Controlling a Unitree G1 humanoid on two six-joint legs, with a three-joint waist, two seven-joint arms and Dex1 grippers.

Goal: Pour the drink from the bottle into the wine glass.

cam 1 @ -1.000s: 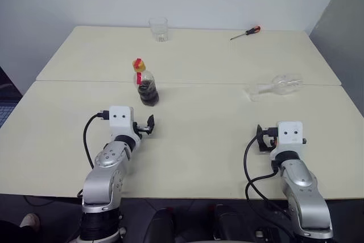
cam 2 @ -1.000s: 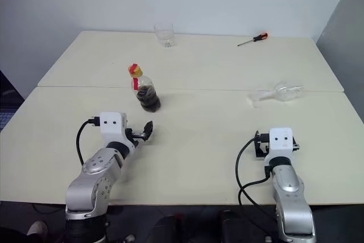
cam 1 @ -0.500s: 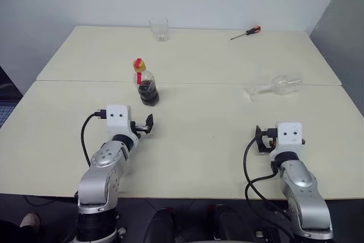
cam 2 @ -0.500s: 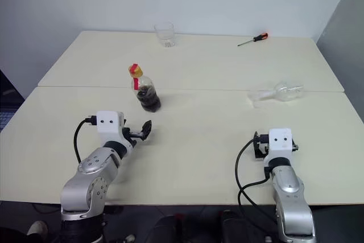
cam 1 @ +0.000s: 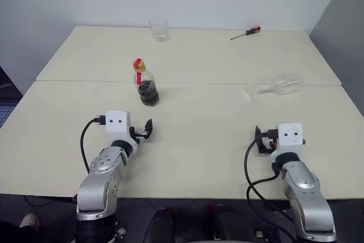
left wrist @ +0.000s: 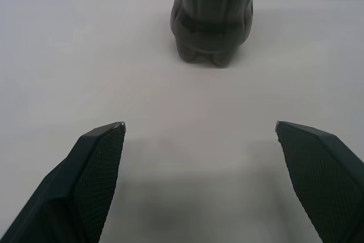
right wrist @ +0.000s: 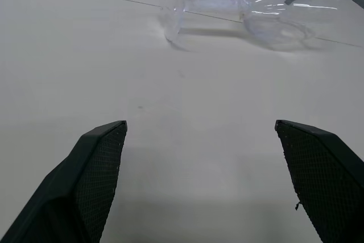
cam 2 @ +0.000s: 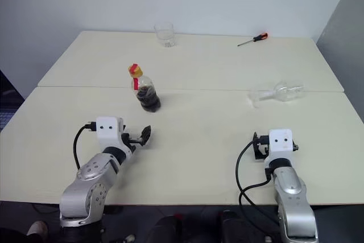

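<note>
The left pincer (cam 1: 149,128) hangs low over the near part of the cream bench (cam 1: 205,118) with its two black fingers (left wrist: 94,157) spread wide and nothing between them. Straight ahead of it, near but apart, the bottle (cam 1: 147,84) stands upright on the bench: a small clear plastic one with a round body, a red label strip and a yellow-and-red cap screwed on. The drink (left wrist: 213,18), dark and almost black, fills the lower part of its body, and the upper part looks clear. The right pincer (cam 1: 260,139) hovers over the near right of the bench, its fingers (right wrist: 91,169) likewise set wide apart and holding nothing. Beyond it, well apart, the wine glass (cam 1: 274,86) lies on its side close to the seam between the two bench tops, its flat foot turned toward the middle of the bench and its rounded bowl toward the right edge; the bowl looks empty. Farther back, a short clear tumbler (cam 1: 158,29) stands upright near the far edge, seemingly empty, and a screwdriver (cam 1: 245,32) with a red handle lies at the far right.
</note>
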